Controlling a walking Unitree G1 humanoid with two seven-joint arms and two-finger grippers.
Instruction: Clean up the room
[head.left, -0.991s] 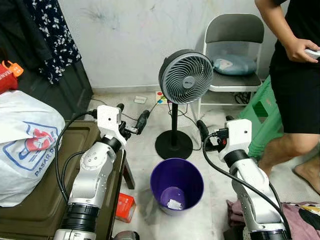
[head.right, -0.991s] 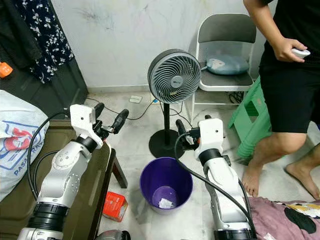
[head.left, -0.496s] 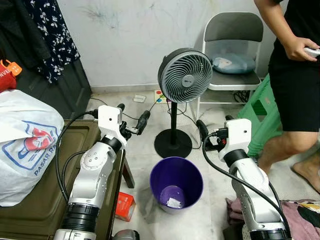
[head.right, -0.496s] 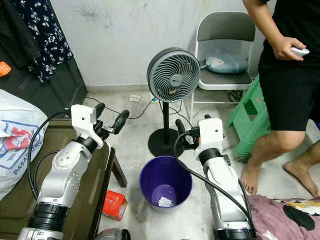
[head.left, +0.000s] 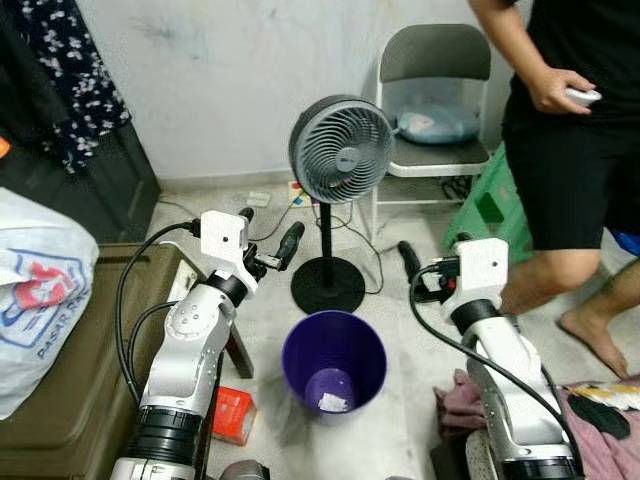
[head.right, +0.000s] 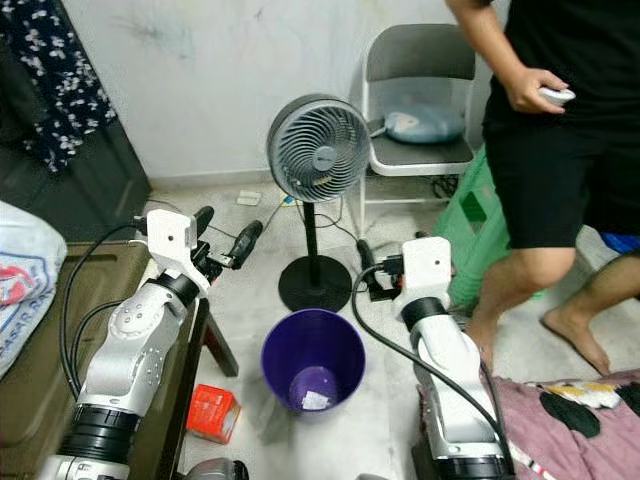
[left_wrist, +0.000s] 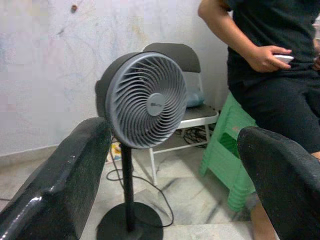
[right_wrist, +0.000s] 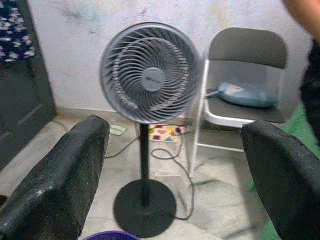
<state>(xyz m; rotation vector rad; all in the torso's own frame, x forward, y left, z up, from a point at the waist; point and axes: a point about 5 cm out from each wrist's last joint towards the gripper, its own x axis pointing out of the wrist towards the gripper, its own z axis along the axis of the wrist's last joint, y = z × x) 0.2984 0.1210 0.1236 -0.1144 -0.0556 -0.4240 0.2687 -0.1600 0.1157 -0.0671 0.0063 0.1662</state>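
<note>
At frame centre, above the purple bin, left gripper and right gripper both hold their 2 fingers wide apart, gripping nothing.

White bag reads "PASAR R", partly cut off

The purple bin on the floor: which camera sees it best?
The left eye view: the purple bin shows whole, with scraps of paper at its bottom. The right eye view shows it much the same. The right wrist view catches just a sliver of its rim.
</note>
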